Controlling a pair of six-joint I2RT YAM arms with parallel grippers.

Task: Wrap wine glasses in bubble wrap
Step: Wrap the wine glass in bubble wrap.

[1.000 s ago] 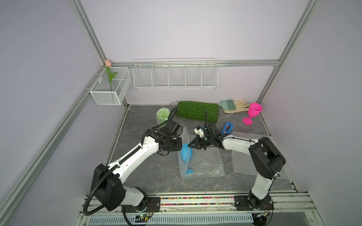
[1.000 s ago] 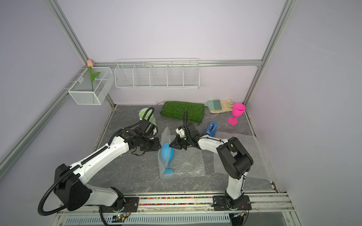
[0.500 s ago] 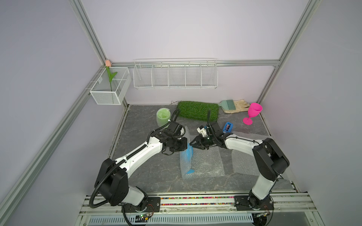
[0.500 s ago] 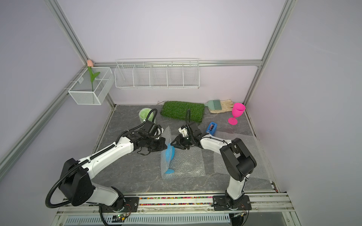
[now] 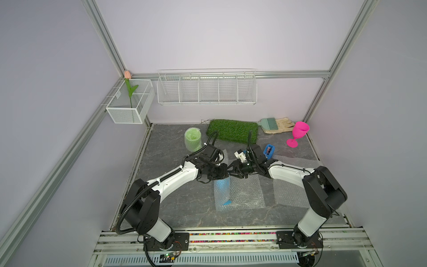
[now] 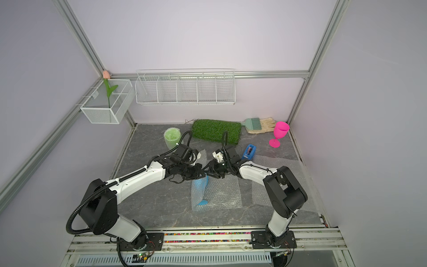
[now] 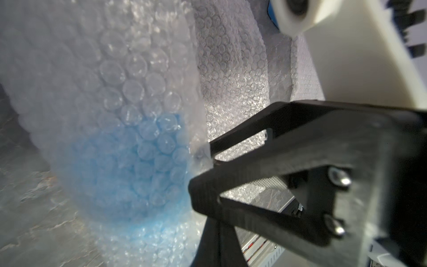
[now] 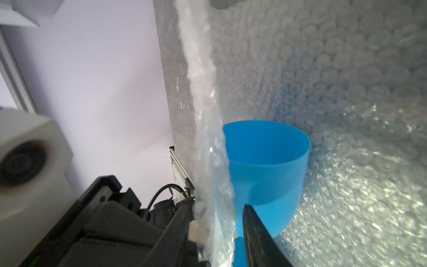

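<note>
The sky blue goblet (image 8: 265, 161) lies on its side on the bubble wrap (image 5: 245, 194), a flap folded over it. At the goblet's bowl, the left gripper (image 5: 227, 173) has its jaws together at the flap's edge. The right gripper (image 5: 231, 173) has its jaws apart, astride that edge.

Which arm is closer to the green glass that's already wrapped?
Left. The left arm has its wrist close beside the green glass; the right arm comes from the opposite side and ends farther off, over the blue glass in bubble wrap.
</note>
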